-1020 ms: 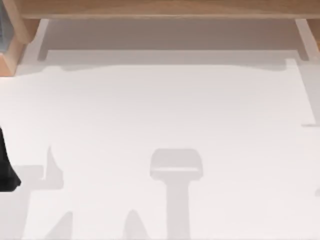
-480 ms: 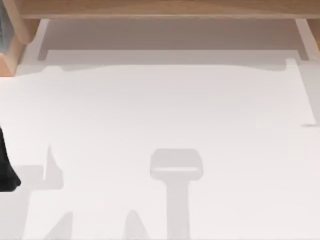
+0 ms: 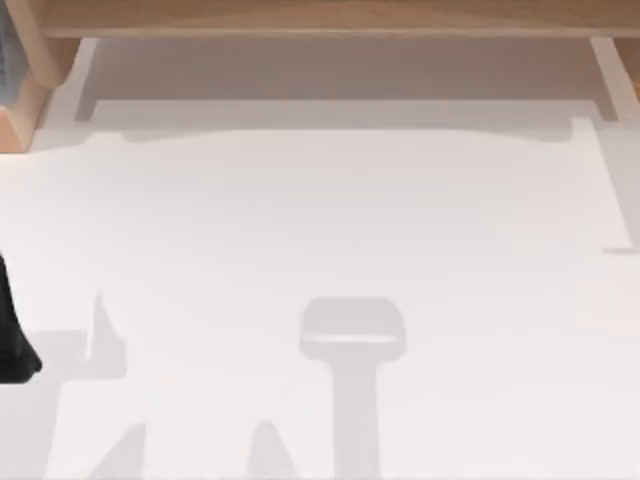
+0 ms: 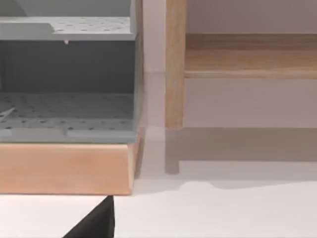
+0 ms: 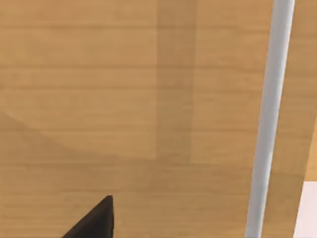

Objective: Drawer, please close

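A light wooden panel (image 5: 124,99) with a slim grey bar handle (image 5: 270,114) stands very close in the right wrist view; it looks like the drawer's front. A black part of my right gripper (image 5: 94,223) sits just before that panel, apart from the handle. The left wrist view shows a grey perforated compartment (image 4: 64,114) behind a wooden front board (image 4: 64,168). A black part of my left gripper (image 4: 94,223) is low over the white table in front of it. My left arm (image 3: 12,335) is at the table's left edge.
A wooden frame (image 3: 320,18) runs along the table's far edge, with a wooden leg (image 4: 174,64) and shelf (image 4: 250,54) beside the grey compartment. That wood-and-grey unit (image 3: 15,100) sits at the far left corner. The white table (image 3: 320,230) spreads between them.
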`<action>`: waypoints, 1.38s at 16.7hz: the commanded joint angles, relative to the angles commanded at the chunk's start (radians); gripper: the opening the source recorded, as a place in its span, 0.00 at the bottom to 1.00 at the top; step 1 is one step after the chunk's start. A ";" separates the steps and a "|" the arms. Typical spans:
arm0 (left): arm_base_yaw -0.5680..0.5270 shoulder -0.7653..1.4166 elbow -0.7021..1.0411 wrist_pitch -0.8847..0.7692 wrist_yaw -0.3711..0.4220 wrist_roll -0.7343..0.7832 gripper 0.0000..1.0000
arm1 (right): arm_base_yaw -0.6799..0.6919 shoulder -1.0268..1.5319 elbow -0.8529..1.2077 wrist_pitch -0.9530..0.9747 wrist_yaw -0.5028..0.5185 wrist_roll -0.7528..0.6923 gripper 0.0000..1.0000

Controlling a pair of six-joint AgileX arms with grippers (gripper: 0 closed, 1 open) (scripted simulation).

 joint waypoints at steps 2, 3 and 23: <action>0.000 0.000 0.000 0.000 0.000 0.000 1.00 | 0.011 0.006 0.016 -0.011 0.011 0.000 1.00; 0.000 0.000 0.000 0.000 0.000 0.000 1.00 | 0.011 0.006 0.016 -0.011 0.011 0.000 1.00; 0.000 0.000 0.000 0.000 0.000 0.000 1.00 | 0.011 0.006 0.016 -0.011 0.011 0.000 0.00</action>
